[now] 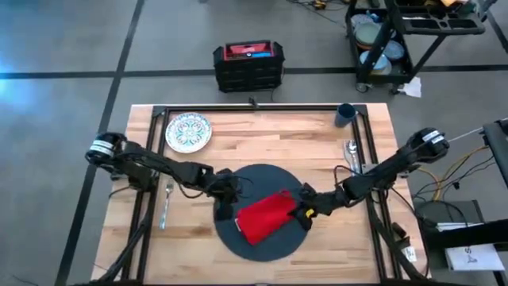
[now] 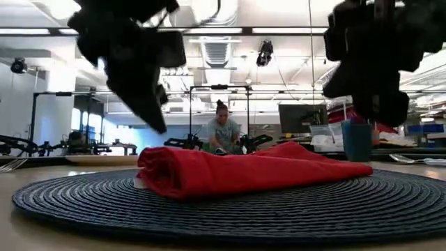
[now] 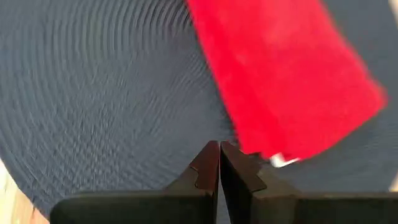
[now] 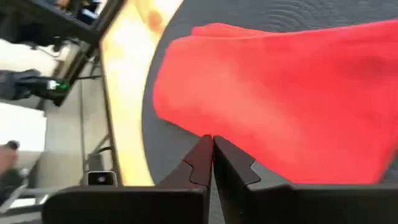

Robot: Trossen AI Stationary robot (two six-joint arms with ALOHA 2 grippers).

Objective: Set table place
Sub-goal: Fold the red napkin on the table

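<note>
Desk [image 1: 262,147]: light wooden planks inside a black rail frame [image 1: 262,107], standing on a grey floor.

One round dark mat [image 1: 262,238] lies at the near middle. One red napkin [image 1: 266,216], loosely folded, rests on it.

Left hand [image 1: 225,208] sits over the mat's left part, just beside the napkin; fingers pressed together, holding nothing. Right hand [image 1: 305,211] sits at the napkin's right edge; fingers likewise closed and empty.

One fork [image 1: 167,202] lies left of the mat. One spoon [image 1: 351,151] lies farther right. One patterned plate [image 1: 188,131] occupies the far left, one blue cup [image 1: 345,115] the far right corner.

Beyond: one black crate [image 1: 248,65], a cart [image 1: 397,32]. The low view shows one person [image 2: 223,132] seated in a workshop.
</note>
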